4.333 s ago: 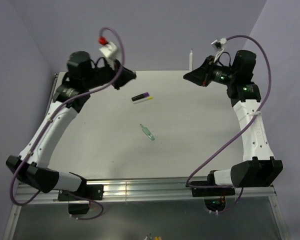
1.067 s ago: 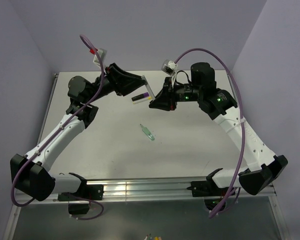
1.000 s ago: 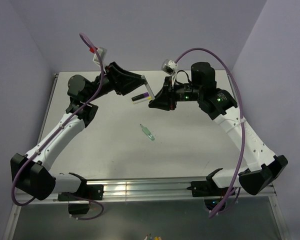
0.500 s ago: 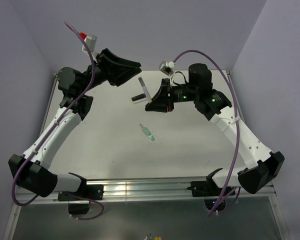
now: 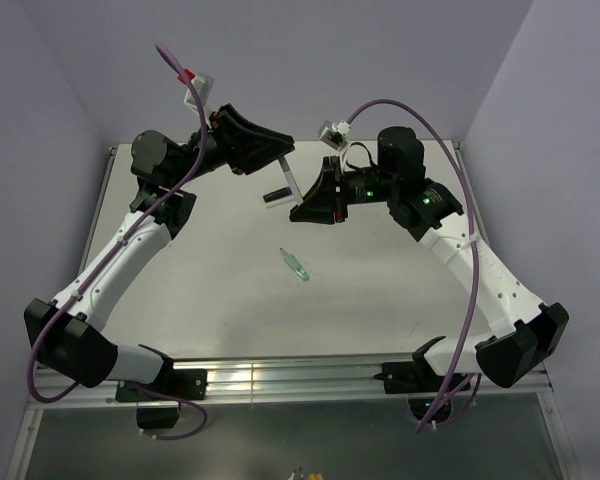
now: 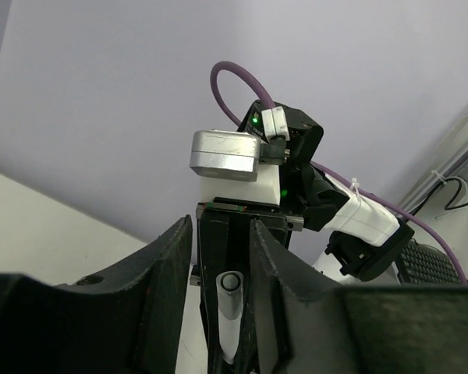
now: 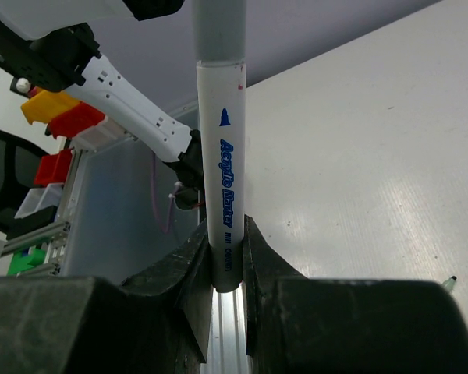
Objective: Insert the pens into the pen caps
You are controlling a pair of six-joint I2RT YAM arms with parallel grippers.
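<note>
A grey-white pen (image 5: 289,180) stands upright above the table with my right gripper (image 5: 298,208) shut on its lower end. In the right wrist view the pen's white barrel (image 7: 222,140) has blue lettering, and a grey pen cap (image 7: 218,31) sits on its top. The fingers of the right gripper (image 7: 225,224) press on both sides. My left gripper (image 5: 283,152) hovers at the capped end. In the left wrist view the cap (image 6: 231,292) lies between the open jaws of that gripper (image 6: 220,224), close to the right finger, with a gap on the left.
A black pen (image 5: 276,194) lies on the table behind the held pen, partly hidden. A translucent green pen (image 5: 295,265) lies alone mid-table, and its tip (image 7: 451,279) shows in the right wrist view. A metal rail (image 5: 280,375) runs along the near edge.
Half a second ago the left gripper stood up and left of the pen. It has come back over the capped end with narrower jaws. The right gripper keeps its hold.
</note>
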